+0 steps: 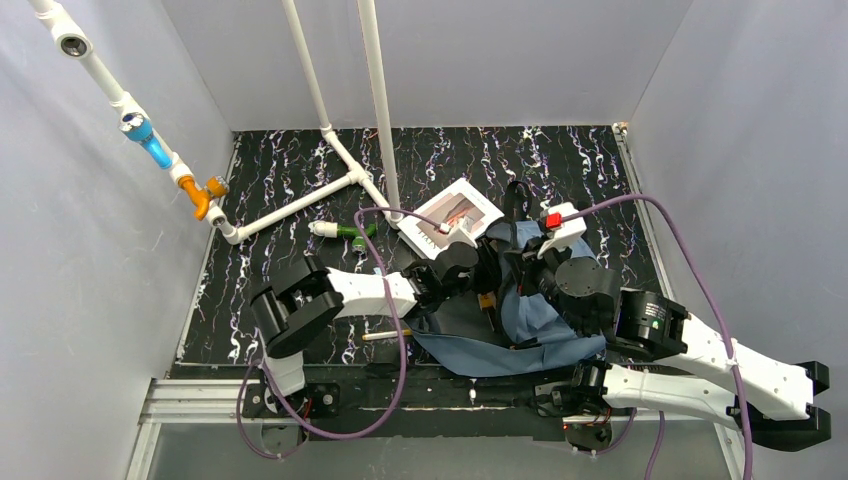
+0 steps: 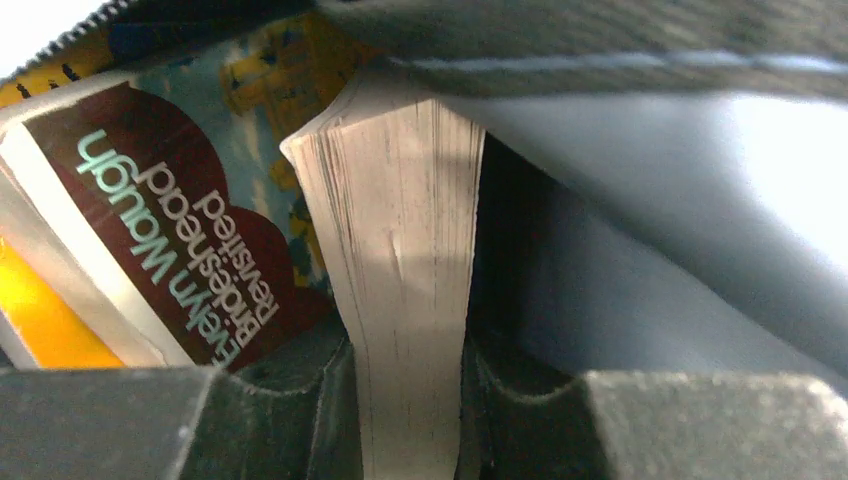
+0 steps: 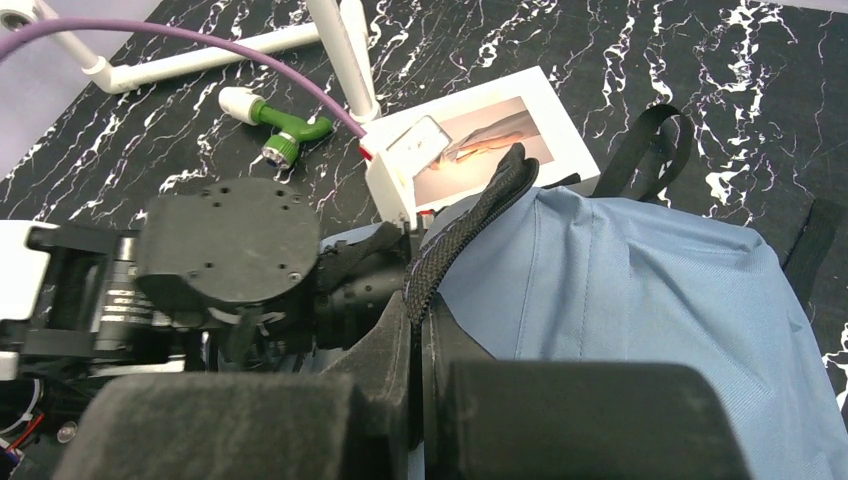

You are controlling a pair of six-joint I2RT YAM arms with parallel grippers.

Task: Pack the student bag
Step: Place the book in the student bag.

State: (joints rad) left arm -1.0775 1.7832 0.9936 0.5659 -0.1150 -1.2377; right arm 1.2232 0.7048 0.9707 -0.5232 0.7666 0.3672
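The slate-blue student bag (image 1: 545, 335) lies on the black marbled table in front of the right arm. My left gripper (image 2: 410, 372) is inside the bag's opening, shut on the page block of a paperback book (image 2: 400, 230). Beside it, a book cover reading Evelyn Waugh (image 2: 175, 215) shows against the bag's pale lining (image 2: 660, 260). My right gripper (image 3: 418, 325) is shut on the black woven strap (image 3: 470, 225) at the bag's (image 3: 650, 290) opening edge, holding it up. From above, the left gripper (image 1: 487, 283) and right gripper (image 1: 532, 268) meet over the bag.
A white box with a printed picture (image 1: 455, 218) lies just behind the bag. A green and white pipe fitting (image 1: 345, 230) rests near the white PVC pipe frame (image 1: 300, 205). A thin wooden stick (image 1: 385, 334) lies by the left arm. Grey walls enclose the table.
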